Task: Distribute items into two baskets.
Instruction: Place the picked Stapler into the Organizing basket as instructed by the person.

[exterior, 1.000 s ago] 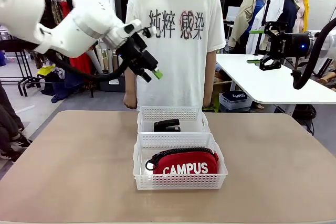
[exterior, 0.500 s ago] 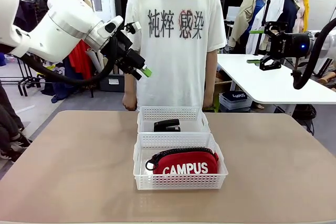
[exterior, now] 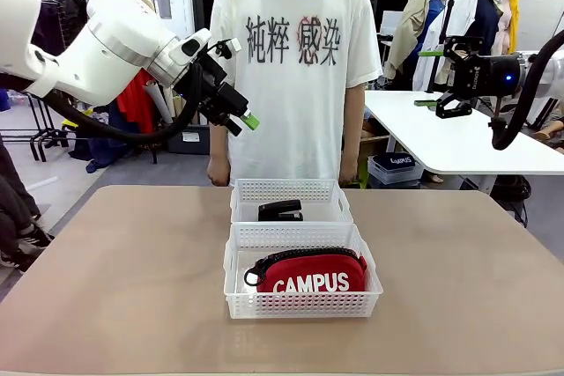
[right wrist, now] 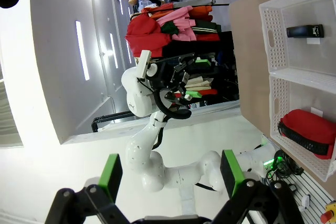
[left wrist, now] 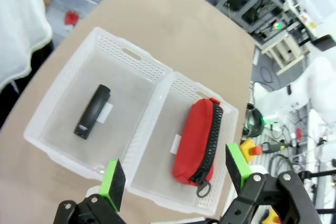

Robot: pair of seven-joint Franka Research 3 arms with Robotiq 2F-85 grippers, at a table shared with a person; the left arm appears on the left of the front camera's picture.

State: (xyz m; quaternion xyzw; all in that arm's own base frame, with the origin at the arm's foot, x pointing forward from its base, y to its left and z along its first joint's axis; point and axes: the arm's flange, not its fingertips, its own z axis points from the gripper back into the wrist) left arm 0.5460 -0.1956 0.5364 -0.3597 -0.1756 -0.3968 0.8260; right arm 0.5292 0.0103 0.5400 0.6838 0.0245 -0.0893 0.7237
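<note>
Front view: red pouch (exterior: 313, 273) lies crosswise (lettering readable); stapler (exterior: 280, 210) likewise.

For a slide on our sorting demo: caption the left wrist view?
Open left claw above two baskets: black stapler in one, red pouch in the other.

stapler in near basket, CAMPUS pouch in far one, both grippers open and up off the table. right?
Swapped. In the front view the black stapler lies in the far basket, by the person; the red CAMPUS pouch is in the near basket. The left gripper and right gripper are indeed open and raised.
</note>
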